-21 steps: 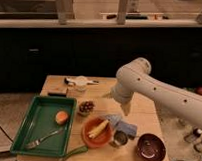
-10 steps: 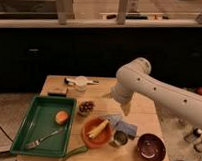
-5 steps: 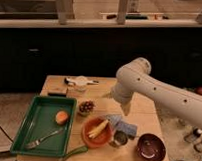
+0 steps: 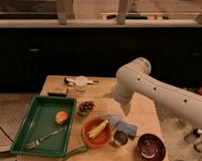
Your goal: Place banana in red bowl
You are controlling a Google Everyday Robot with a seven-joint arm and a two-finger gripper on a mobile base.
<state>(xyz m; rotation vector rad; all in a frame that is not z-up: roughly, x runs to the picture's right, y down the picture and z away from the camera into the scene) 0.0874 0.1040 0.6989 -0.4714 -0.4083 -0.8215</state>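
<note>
Banana (image 4: 98, 129) is already lying diagonally in the red bowl (image 4: 87, 139) near the counter's front edge; gripper (image 4: 125, 109) hangs just right-behind it, it's open.

Smooth white plastic shell on the arm (image 4: 159, 89), faint sheen, and the gripper (image 4: 124, 107) hangs at its end above the table's middle. Table (image 4: 143, 114) is pale wood, matt. Green tray (image 4: 28, 125) looks like glossy plastic, with a shiny metal fork (image 4: 42, 138) in it. The red bowl (image 4: 88, 138) is smooth, low gloss, holding the matt pale-yellow banana (image 4: 98, 129). Maroon bowl (image 4: 151, 148) gleams inside. Small metal can (image 4: 120, 138) beside it.
</note>
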